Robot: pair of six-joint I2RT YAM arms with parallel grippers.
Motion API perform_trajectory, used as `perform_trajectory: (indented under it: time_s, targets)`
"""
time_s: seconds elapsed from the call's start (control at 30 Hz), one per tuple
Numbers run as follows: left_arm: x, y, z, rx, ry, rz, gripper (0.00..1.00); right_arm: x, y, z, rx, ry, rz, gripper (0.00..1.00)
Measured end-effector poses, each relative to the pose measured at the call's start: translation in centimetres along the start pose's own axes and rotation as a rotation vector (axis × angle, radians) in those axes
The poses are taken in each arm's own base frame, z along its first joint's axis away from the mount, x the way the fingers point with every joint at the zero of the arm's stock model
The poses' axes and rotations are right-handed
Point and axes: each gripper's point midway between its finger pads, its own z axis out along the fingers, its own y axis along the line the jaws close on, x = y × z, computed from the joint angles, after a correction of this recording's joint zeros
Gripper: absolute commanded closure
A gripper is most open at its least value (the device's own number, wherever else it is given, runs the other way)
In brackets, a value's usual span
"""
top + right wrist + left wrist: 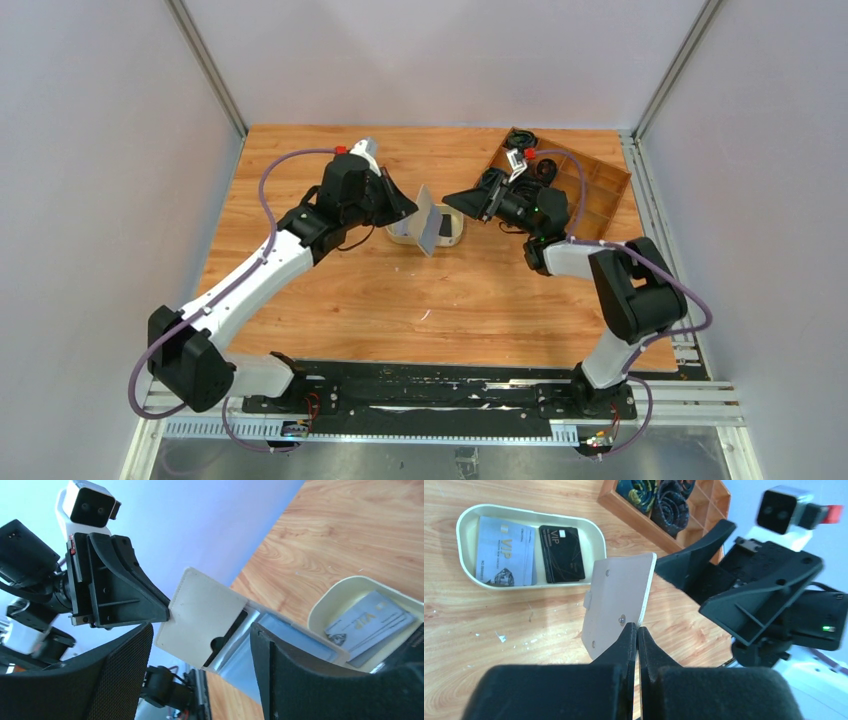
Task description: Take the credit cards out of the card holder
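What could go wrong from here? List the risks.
1. The left end effector pinches the card holder only at its edge; a pull may twist or slip it free.
2. The open right end effector may come to straddle both the pale blue card and the holder's leaf; closing may clamp both.
3. A freed card could drop outside the oval dish, where other cards lie.

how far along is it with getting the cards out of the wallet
Done: a blue card and a black card lie in the dish. In hand: the left gripper clamps the wallet; the open right gripper is still short of a pale card sticking out of it. Left: pull that one free; any others inside are hidden.
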Motion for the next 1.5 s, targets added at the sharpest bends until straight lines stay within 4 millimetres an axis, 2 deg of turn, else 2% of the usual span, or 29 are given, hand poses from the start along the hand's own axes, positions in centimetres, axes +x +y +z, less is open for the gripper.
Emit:
perform_trajectory:
  time_s: [0.13, 0.3, 0.67, 0.93, 1.5]
  targets:
    - [-0.9, -0.6, -0.5, 0.008, -0.031, -0.015, 1.00, 0.0, 0.2, 0.2, -0.054, -0.012, 0.086, 0.25]
    - [-1.9, -1.5, -1.7, 0.030, -0.077, -0.040, 1.00, -1.3, 2.9, 0.3, -0.145, -0.040, 0.082, 0.25]
    - [-4.7, -4.1, -3.1, 0.110, -0.171, -0.076, 1.00, -1.7, 5.0, 1.0, -0.203, -0.032, 0.133, 0.26]
    - [-5.9, -5.8, -3.5, 0.175, -0.208, -0.096, 1.00, -2.1, 8.2, 2.5, -0.290, -0.015, 0.125, 0.26]
    - [-7.0, -7.5, -5.0, 0.246, -0.250, -0.102, 1.00, -2.1, 7.7, 2.9, -0.283, -0.020, 0.147, 0.26]
